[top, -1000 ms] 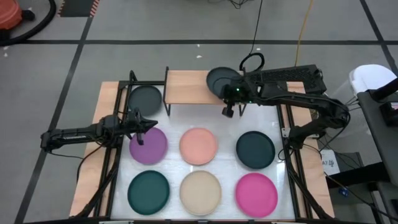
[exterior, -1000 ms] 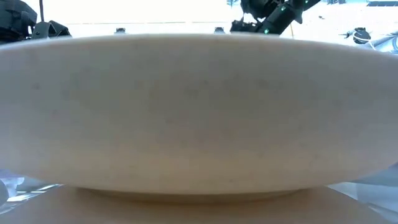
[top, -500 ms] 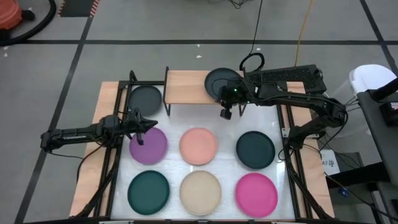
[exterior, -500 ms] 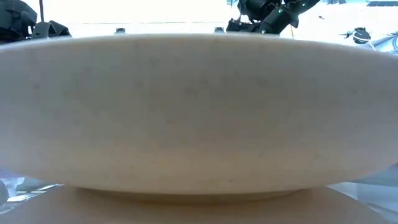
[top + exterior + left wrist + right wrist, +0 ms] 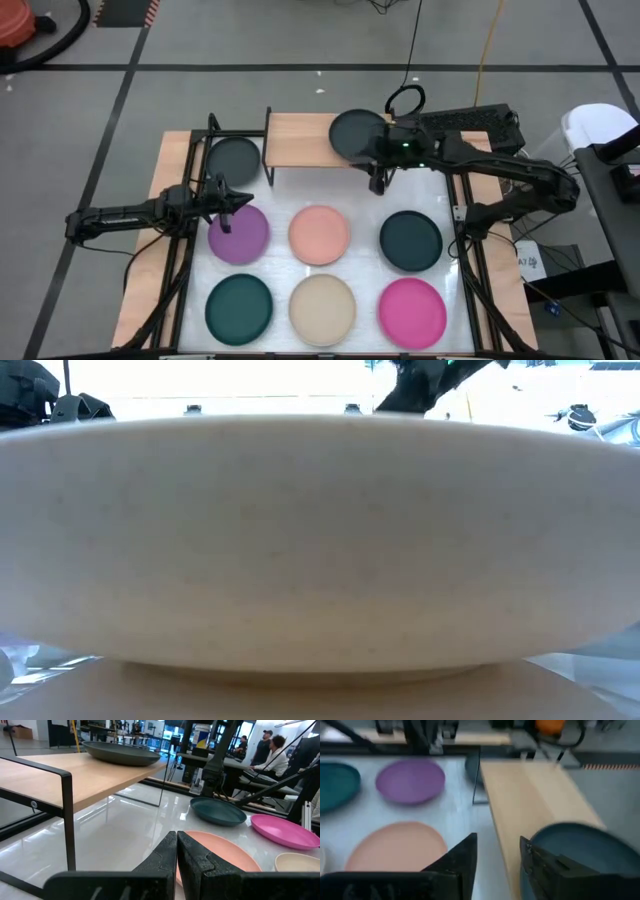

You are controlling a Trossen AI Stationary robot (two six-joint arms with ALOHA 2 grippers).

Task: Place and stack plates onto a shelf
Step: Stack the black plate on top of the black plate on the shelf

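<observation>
The light-wood shelf [image 5: 305,140] stands at the table's far side. A dark grey plate [image 5: 356,134] lies flat on its right end, also seen in the right wrist view [image 5: 580,851] and the left wrist view [image 5: 122,753]. My right gripper [image 5: 378,180] is open at the shelf's near right corner, just off the plate's rim; in its wrist view [image 5: 497,852] nothing lies between the fingers. My left gripper [image 5: 236,200] is shut and empty above the purple plate [image 5: 238,232], its fingers together in the left wrist view [image 5: 177,855]. A second dark grey plate [image 5: 233,160] lies on the table left of the shelf.
On the white table lie pink [image 5: 319,234], dark teal [image 5: 410,240], teal [image 5: 239,306], beige [image 5: 322,308] and magenta [image 5: 411,312] plates. The beige plate [image 5: 320,540] fills the low view. The shelf's left half [image 5: 520,795] is bare wood. People sit beyond the table [image 5: 270,750].
My right gripper has opened and let go of the dark grey plate, then drawn back a little toward the table's right edge. The plate now rests flat on the shelf's right end.
</observation>
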